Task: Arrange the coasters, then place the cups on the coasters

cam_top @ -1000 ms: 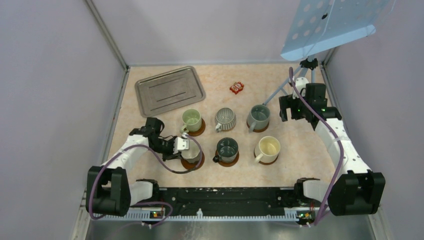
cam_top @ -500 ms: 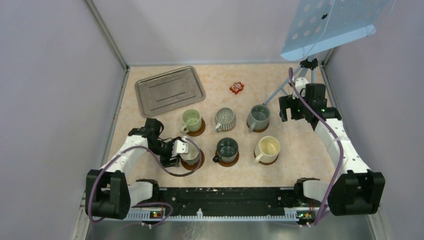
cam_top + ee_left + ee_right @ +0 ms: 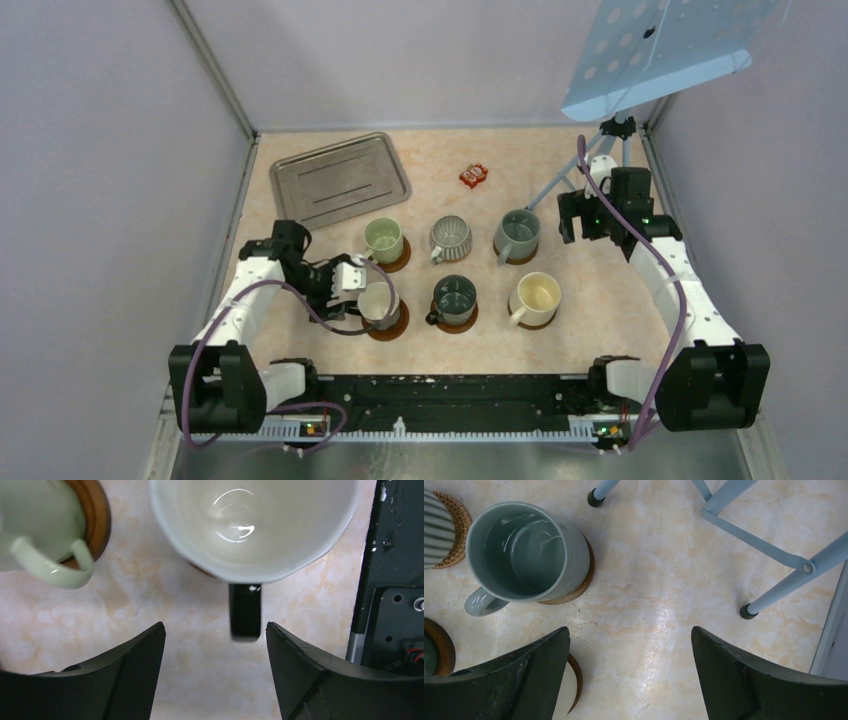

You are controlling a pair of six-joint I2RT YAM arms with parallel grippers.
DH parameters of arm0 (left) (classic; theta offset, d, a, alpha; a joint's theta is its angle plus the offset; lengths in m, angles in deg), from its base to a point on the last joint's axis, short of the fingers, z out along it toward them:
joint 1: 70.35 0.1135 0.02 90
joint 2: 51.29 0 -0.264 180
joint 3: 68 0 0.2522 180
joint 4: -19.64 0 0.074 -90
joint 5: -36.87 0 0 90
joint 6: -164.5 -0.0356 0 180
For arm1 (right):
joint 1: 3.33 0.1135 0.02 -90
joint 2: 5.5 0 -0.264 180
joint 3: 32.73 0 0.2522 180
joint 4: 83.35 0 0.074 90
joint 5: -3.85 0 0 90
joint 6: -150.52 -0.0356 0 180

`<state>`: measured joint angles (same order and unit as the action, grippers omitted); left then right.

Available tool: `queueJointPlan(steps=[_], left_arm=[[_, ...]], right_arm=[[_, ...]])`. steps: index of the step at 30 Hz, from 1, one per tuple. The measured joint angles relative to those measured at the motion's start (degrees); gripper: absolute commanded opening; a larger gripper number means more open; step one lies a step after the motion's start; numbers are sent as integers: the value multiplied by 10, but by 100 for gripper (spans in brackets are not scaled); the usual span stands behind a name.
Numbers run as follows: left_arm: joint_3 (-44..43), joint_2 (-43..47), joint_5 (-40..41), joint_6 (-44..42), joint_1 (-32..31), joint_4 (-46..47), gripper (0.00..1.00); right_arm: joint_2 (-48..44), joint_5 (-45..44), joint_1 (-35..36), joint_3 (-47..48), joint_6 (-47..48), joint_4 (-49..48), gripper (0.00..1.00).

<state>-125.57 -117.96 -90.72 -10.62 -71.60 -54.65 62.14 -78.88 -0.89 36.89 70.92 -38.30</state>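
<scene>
Six cups stand on coasters in two rows. The back row holds the pale green cup, ribbed grey cup and grey-blue cup. In front are the white cup with a black handle, dark grey-green cup and cream cup. My left gripper is open just left of the white cup; its handle points into the gap of the left gripper without touching. My right gripper is open and empty beside the grey-blue cup on its brown coaster.
A metal tray lies at the back left and a small red packet at the back middle. Blue tripod legs stand at the back right under a perforated blue panel. A black rail runs along the near edge.
My left gripper has opened, let go of the white cup's handle and drawn back to the left. The white cup stays on its coaster. The right arm has not moved.
</scene>
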Motion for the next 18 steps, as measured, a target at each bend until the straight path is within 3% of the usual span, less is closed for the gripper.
queueJointPlan(steps=[6,10,18], left_arm=[[-94,-50,1,-72,53,-70,71],[-141,-82,-1,-97,58,-98,56],[-126,-103,-4,-50,37,-32,36]], right_arm=[[0,0,0,0,0,0,90],[0,0,0,0,0,0,90],[0,0,0,0,0,0,90]])
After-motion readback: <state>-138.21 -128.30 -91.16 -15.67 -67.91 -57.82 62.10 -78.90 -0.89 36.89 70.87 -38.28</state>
